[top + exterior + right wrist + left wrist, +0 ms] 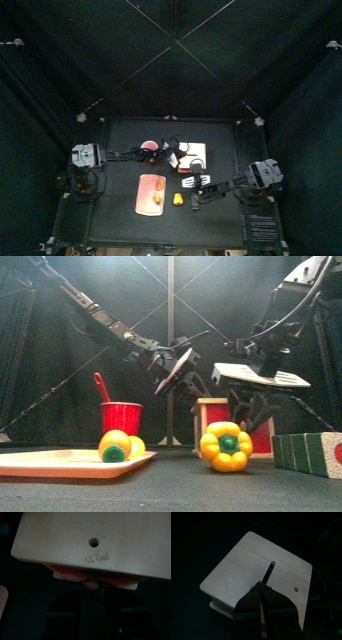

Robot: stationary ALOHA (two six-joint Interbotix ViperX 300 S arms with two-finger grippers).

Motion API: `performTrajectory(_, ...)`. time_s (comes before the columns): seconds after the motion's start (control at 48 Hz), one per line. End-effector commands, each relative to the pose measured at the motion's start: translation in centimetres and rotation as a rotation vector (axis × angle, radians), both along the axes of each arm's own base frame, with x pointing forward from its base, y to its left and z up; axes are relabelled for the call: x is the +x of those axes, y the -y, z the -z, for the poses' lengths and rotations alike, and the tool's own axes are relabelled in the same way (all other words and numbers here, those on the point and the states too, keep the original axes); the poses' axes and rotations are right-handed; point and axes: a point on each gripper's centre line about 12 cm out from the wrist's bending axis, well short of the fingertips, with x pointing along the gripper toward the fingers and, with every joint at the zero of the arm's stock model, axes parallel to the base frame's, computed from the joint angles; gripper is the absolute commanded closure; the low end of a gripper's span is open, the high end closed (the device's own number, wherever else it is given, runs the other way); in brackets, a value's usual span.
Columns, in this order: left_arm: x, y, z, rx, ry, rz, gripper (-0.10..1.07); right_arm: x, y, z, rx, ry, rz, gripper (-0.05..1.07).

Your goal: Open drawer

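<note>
The drawer [230, 416] sits mid-table, pressed from above by the closed left hand [263, 614]. Its red front [70, 574] is gripped by the right hand [91, 586]; barely pulled out, it seems.

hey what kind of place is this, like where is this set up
Most likely a robot test pen, not a real kitchen: black curtains wall in a small black table, two arms work over it, and the yellow pepper looks like a toy.
</note>
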Motion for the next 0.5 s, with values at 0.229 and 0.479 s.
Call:
performTrajectory(0.229, 0.07, -0.21, -0.16, -0.003, -0.002, -0.002, 0.71, 0.4, -0.09, -0.78, 0.014, 0.029, 0.011, 0.69)
performTrajectory(0.479, 0.03, -0.2, -0.18, -0.004, -0.002, -0.003, 0.71, 0.58, -0.25, -1.01, 0.017, 0.037, 0.007, 0.7)
